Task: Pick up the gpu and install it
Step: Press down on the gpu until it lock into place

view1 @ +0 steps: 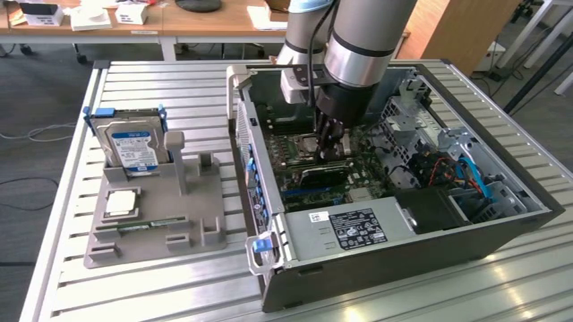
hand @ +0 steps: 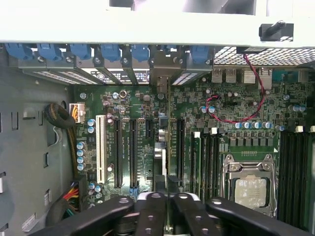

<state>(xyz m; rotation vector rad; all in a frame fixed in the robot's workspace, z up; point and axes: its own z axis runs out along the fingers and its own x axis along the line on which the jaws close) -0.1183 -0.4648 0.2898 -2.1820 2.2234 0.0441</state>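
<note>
The gpu (view1: 323, 176) stands on edge inside the open computer case (view1: 403, 268), down on the motherboard. In the wrist view the gpu (hand: 168, 142) shows as a thin edge-on card running from its silver bracket at the case's rear wall towards me, over an expansion slot. My gripper (view1: 329, 155) reaches straight down into the case onto the card's upper edge. In the wrist view my gripper (hand: 168, 196) has its black fingers (hand: 150, 211) drawn close together, with the card's edge between them.
A grey holder tray (view1: 192, 221) on the slatted table at the exterior view's left carries a hard drive (view1: 133, 146) and a memory stick (view1: 143, 226). Inside the case are the power supply (view1: 353, 225), the CPU socket (hand: 251, 189) and blue slot latches (hand: 78, 51).
</note>
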